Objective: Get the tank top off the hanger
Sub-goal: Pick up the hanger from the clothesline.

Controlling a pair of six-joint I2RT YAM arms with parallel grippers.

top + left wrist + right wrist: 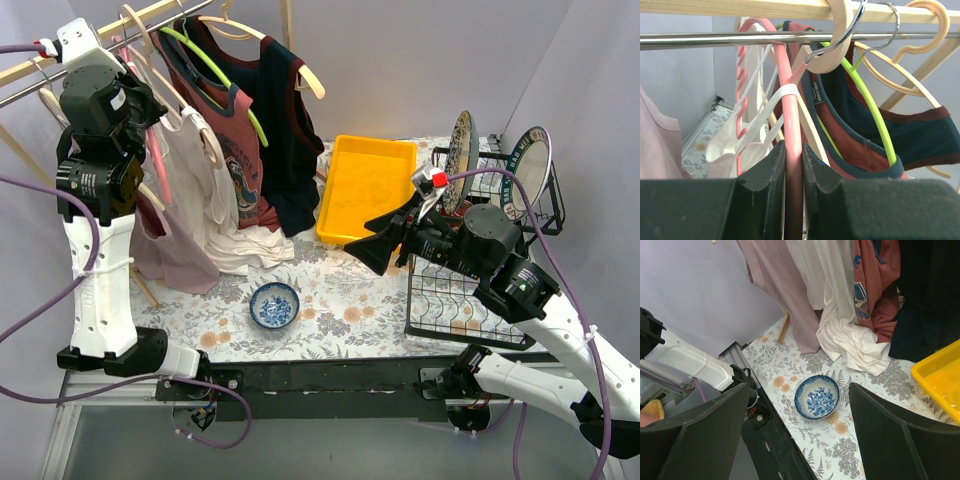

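Note:
My left gripper (pixel 793 147) is shut on the lower arm of a pink hanger (pixel 792 110) that hangs on the metal rail (pixel 715 39). A strap of the white tank top (pixel 730 145) loops over this hanger. In the top view the left gripper (pixel 150 108) is high at the rack, beside the white tank top (pixel 225 215), whose hem lies on the table. A red tank top (pixel 240 150) on a green hanger and a navy one (pixel 290 150) hang to the right. My right gripper (pixel 375 245) is open and empty above the table.
A pink garment (pixel 175 250) hangs left of the white one. A blue patterned bowl (pixel 274 304) sits on the floral tablecloth, below my right gripper (pixel 799 390). A yellow tray (pixel 365 185) lies at the back. A wire dish rack (pixel 455 300) with plates (pixel 460 145) stands right.

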